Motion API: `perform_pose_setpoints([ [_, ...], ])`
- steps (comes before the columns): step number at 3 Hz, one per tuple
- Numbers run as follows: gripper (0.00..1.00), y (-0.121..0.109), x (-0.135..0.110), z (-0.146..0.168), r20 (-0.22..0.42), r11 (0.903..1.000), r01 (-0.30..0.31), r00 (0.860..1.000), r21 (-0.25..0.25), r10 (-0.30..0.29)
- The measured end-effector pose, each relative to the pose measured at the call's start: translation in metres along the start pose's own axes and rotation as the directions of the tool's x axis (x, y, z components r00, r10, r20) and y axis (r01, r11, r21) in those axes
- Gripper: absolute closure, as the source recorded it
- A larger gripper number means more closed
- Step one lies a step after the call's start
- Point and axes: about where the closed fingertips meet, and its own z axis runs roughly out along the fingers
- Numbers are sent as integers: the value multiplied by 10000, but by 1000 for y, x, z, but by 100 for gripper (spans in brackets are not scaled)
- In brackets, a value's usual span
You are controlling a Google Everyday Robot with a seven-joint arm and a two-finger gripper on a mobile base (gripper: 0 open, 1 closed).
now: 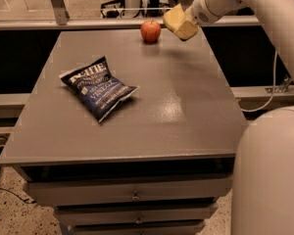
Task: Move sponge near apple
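Observation:
The apple (150, 31) is small, round and red-orange, and stands near the far edge of the grey table (186, 111). My gripper (182, 24) is at the far right of the table, just right of the apple and a little above the tabletop. It is shut on the pale yellow sponge (180, 22), which hangs in the air about a hand's width from the apple. The white arm (220, 1) reaches in from the upper right.
A dark blue chip bag (98, 88) lies on the left half of the table. Drawers (134, 196) sit under the tabletop. A white part of the robot's body (272, 175) fills the lower right. A rail and chair legs stand behind the table.

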Motion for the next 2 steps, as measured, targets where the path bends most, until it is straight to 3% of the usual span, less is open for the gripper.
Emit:
perform_pose_setpoints([
  [1,100,-1,11,17,-352,9996,-119,9993,-271,109],
  [2,85,0,15,31,-628,9986,-157,9979,-514,124],
])
